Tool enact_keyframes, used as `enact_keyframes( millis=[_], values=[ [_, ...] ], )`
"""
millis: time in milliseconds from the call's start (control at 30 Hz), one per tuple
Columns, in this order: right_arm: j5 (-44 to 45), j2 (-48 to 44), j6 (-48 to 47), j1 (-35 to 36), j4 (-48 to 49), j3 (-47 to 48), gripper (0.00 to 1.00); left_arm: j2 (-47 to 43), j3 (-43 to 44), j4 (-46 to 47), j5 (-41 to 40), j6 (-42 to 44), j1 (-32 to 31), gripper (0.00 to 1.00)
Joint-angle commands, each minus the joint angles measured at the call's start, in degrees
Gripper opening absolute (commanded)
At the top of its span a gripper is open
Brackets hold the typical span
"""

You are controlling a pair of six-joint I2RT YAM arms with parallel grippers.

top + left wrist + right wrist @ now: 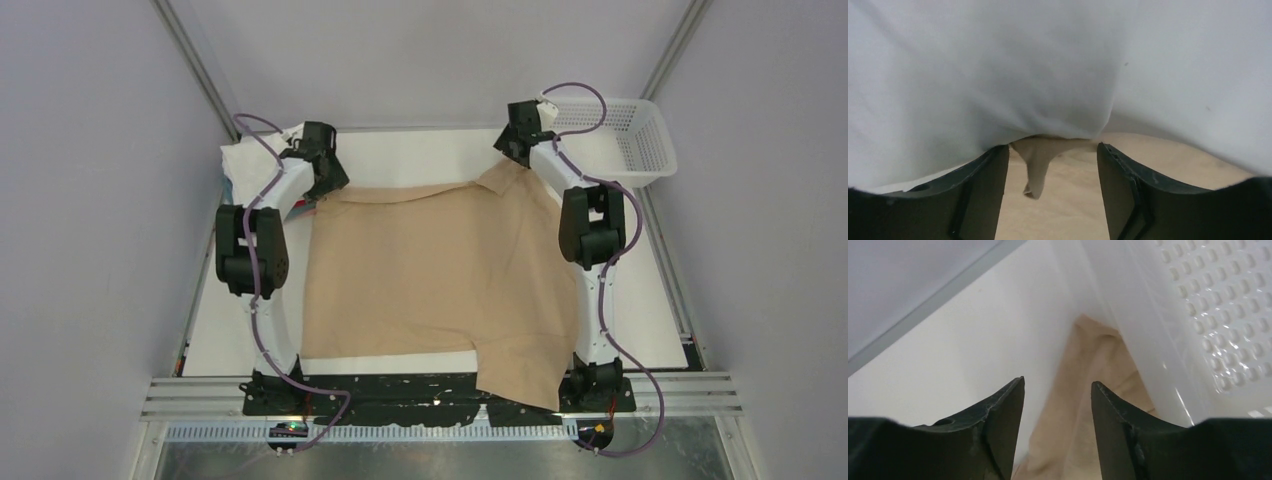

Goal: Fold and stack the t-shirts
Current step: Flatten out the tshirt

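Left gripper [1053, 150] and right gripper [1058, 382] both stand with jaws apart, holding nothing, above the far corners of the tan t-shirt [440, 270]. It lies spread on the tabletop [650, 320], not yet folded or stacked.

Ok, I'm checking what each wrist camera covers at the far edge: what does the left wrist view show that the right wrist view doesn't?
Only the left wrist view: a bulging white cloth fills the upper frame and overhangs the tan edge.
Only the right wrist view: the white mesh basket on the right and a grey wall strip at upper left.
Both: the tan t-shirt lies ahead of the camera. The left arm's fingers and the right arm's fingers stand apart, clamping nothing.
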Motion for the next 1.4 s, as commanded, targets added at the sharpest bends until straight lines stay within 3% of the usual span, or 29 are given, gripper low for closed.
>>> enact_keyframes(
  millis=[0, 133, 200, 333, 433, 600, 800, 1100, 1300, 1367],
  values=[
    [-10.05, -0.51, 3.02, -1.00, 10.19, 4.28, 0.65, -4.61, 0.73, 1.68, 5.77, 0.10, 0.67, 0.74],
    [-18.70, -5.56, -2.00, -0.43, 12.70, -1.02, 0.91, -11.95, -6.17, 7.45, 12.39, 0.62, -0.27, 0.99],
    [-22.84, -9.16, -2.89, -0.25, 14.27, -6.83, 0.96, -15.29, -9.22, 9.12, 13.65, 0.78, -1.50, 1.00],
    [-25.10, -16.82, -3.94, 0.82, 15.29, -18.36, 0.99, -19.87, -12.34, 7.86, 13.01, 1.83, -4.67, 1.00],
    [-24.55, -20.44, -3.66, 2.46, 16.24, -26.85, 0.96, -22.65, -16.46, 8.40, 12.98, 2.05, -7.48, 1.00],
    [-19.56, -22.59, -2.73, 5.49, 16.15, -32.82, 0.95, -25.40, -24.87, 11.17, 14.43, 0.35, -11.77, 1.00],
    [-19.58, -18.50, 0.66, 6.76, 16.48, -30.10, 0.95, -25.23, -32.92, 13.60, 18.06, -1.65, -13.29, 1.00],
    [-10.20, -8.28, 9.87, 7.03, 12.92, -19.05, 0.95, -26.43, -40.72, 13.53, 14.66, -2.23, -13.30, 1.00],
    [-3.56, -0.86, 14.18, 6.56, 15.31, -4.70, 0.95, -26.50, -42.66, 12.46, 12.70, -1.73, -13.19, 1.00],
    [-1.51, 4.18, 13.25, 6.43, 18.10, 7.40, 0.95, -26.76, -43.32, 12.32, 12.39, -1.76, -13.21, 1.00]
  ],
)
